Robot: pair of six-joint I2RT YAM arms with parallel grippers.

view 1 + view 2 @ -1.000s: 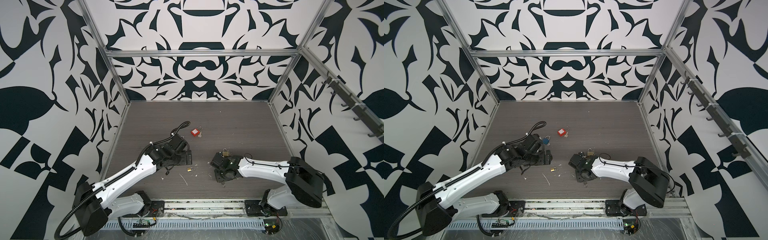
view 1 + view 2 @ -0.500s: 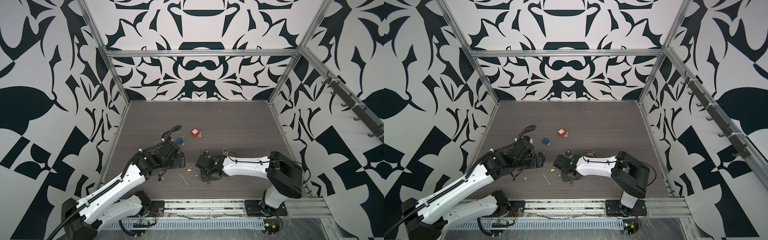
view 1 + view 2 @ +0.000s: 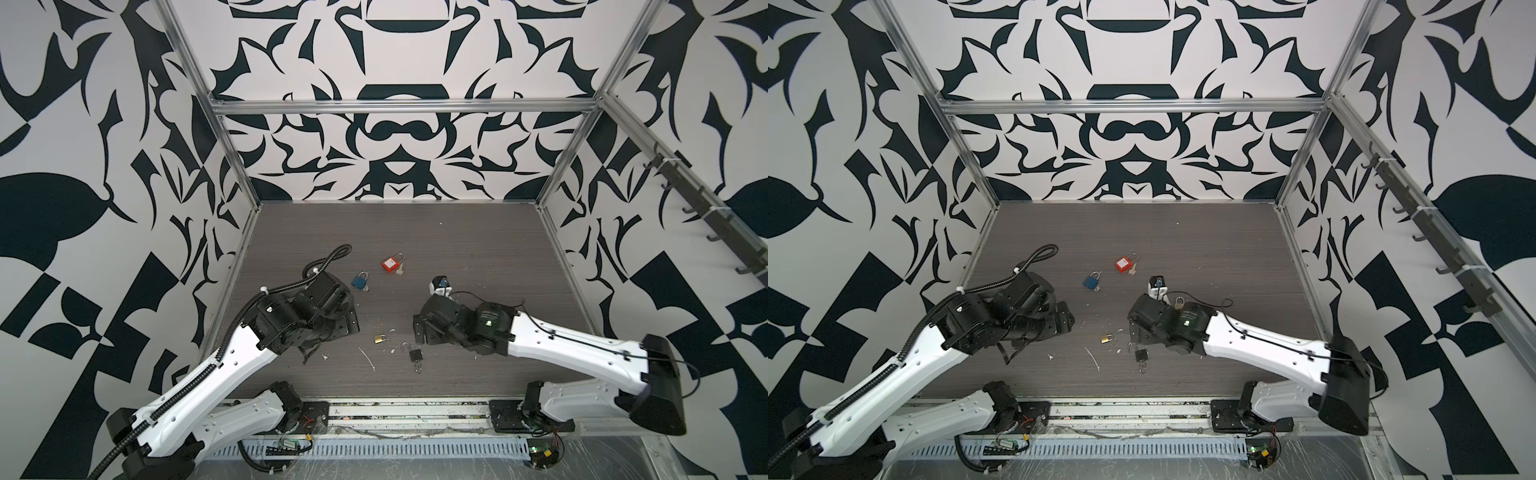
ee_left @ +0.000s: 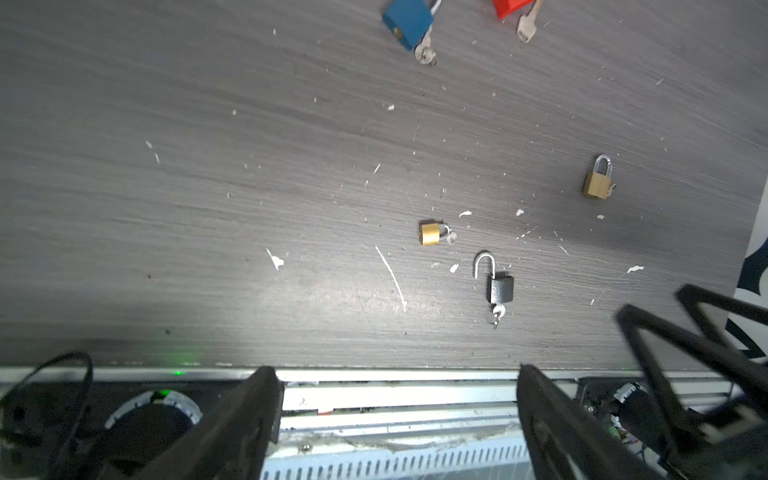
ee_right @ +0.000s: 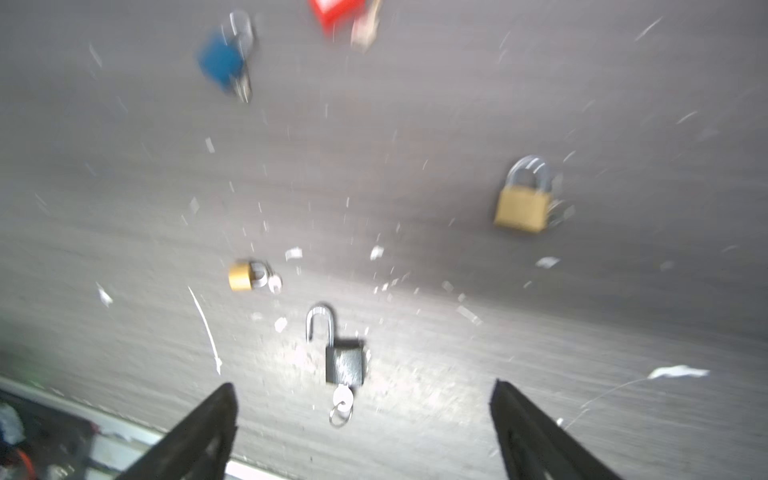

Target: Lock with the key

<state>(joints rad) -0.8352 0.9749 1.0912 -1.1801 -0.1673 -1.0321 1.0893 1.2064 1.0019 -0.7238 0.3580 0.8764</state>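
Padlock (image 5: pixel 345 365) now seemingly free of right gripper (image 5: pixel 362 386)

Dark wood-grain tabletop (image 3: pixel 457 232), littered with white scraps (image 3: pixel 367 359). Black padlock (image 3: pixel 415 355) lies flat, shackle open, key (image 4: pixel 498 311) inserted. From it, in a top view: small brass padlock (image 3: pixel 379 338) at ten o'clock, blue padlock (image 3: pixel 360 281) at eleven, red padlock (image 3: pixel 390 264) at twelve, larger brass padlock (image 3: pixel 1178 302) at one.

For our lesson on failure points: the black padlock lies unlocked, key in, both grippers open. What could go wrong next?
1. The black padlock lies flat, unheld, shackle swung open; pressing it shut may just slide it over the table.
2. The small brass padlock lies close by; the wide-open right gripper might catch it too.
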